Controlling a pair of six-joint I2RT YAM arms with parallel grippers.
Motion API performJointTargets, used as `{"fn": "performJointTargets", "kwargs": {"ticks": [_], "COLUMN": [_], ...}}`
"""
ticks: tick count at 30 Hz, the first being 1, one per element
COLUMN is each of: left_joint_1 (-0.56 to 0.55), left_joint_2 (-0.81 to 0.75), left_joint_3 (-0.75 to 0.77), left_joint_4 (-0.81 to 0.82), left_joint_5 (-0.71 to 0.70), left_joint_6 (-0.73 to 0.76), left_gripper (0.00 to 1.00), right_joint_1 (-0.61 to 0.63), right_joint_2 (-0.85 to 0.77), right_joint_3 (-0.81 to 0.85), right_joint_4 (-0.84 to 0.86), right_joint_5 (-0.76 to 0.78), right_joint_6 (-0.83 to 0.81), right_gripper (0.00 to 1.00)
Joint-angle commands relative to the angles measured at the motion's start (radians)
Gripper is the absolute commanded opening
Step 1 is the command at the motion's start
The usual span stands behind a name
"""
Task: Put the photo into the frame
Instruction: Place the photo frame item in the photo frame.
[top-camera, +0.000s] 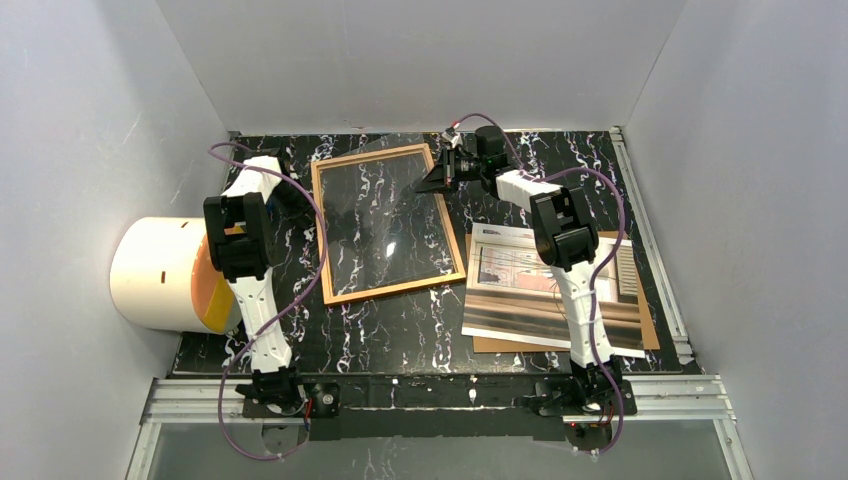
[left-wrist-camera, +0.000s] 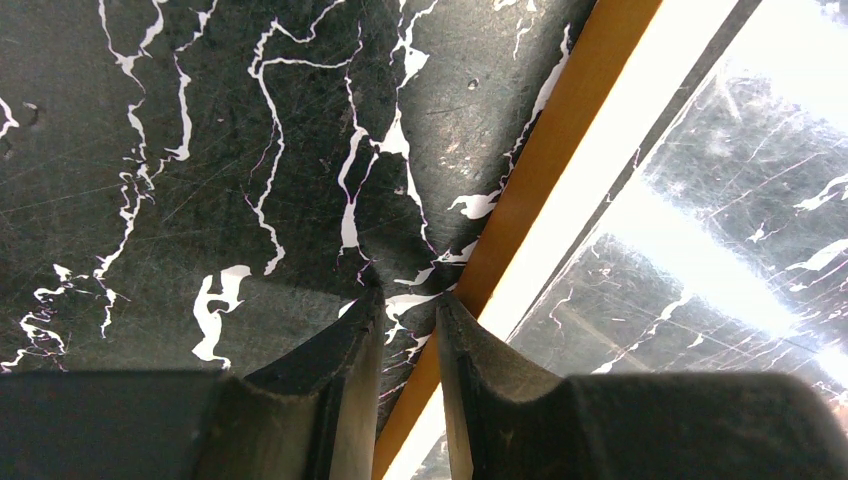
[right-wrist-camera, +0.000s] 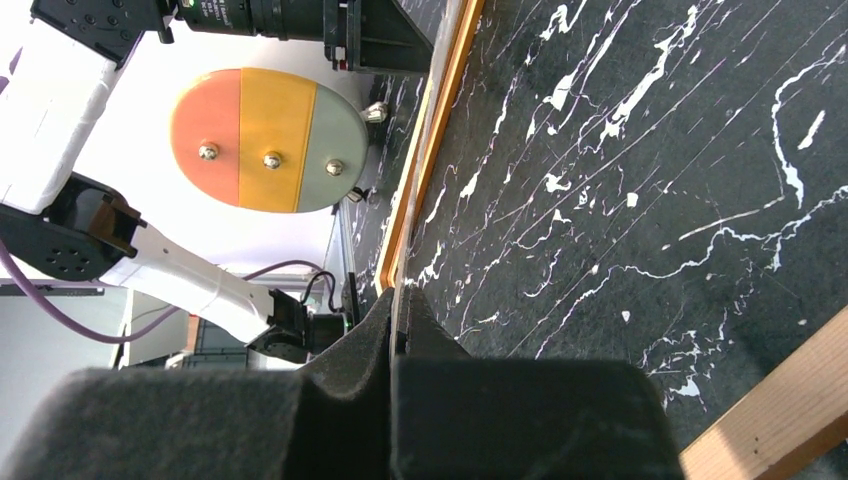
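The photo (top-camera: 510, 300) lies picture-side up at the right of the worktop (top-camera: 400, 330). It rests on a plain brown backing board (top-camera: 648, 320), and the right arm crosses over it. The frame (top-camera: 395, 287) lies left of centre, just beside the photo and apart from it, and the marble shows through its glass pane (top-camera: 385, 220). Treat the photo as a light, thin, flexible sheet. It will bend under its own weight, crease if pinched hard, and probably slide on the board. Because it lies flat, a side pinch has little to bite on. Take it at a corner or edge, preferably along the left edge, where it appears to reach the board's margin. Treat the frame as rigid and heavier, with a fragile, slippery pane. Hold it by the wooden rails only. The left gripper (left-wrist-camera: 408, 300) is low at the frame's left rail with its fingers narrowly spread. Worktop and part of the rail show between them, and one fingertip is at the rail's outer edge. The right gripper (right-wrist-camera: 398, 292) is at the frame's far right corner with its fingers pressed together. A thin pale edge runs up to the seam between them, but the views do not show whether that edge is pinched. Neither gripper is on the photo, so the insertion is judged not yet begun.
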Motion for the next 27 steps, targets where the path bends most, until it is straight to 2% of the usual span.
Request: {"fn": "performJointTargets", "kwargs": {"ticks": [1, 8, 13, 27], "left_joint_1": [-0.004, -0.003, -0.003, -0.003], "left_joint_2": [0.028, 0.029, 0.031, 0.036], "left_joint_3": [0.008, 0.009, 0.010, 0.014], "left_joint_4": [-0.024, -0.024, -0.024, -0.009], "left_joint_5": [0.034, 0.036, 0.044, 0.077], "left_joint_6": [0.008, 0.009, 0.009, 0.006], "left_gripper": [0.25, 0.25, 0.25, 0.26], "right_joint_1": [0.003, 0.003, 0.003, -0.003], "right_joint_2": [0.030, 0.050, 0.066, 0.091], "right_joint_3": [0.071, 0.099, 0.122, 0.131], "right_joint_4": [-0.008, -0.064, -0.108, -0.236], "right_joint_5": [-0.031, -0.026, -0.022, -0.019], "right_joint_6": [-0.018, -0.038, -0.050, -0.075], "right_gripper": [0.01, 0.05, 0.01, 0.01]}}
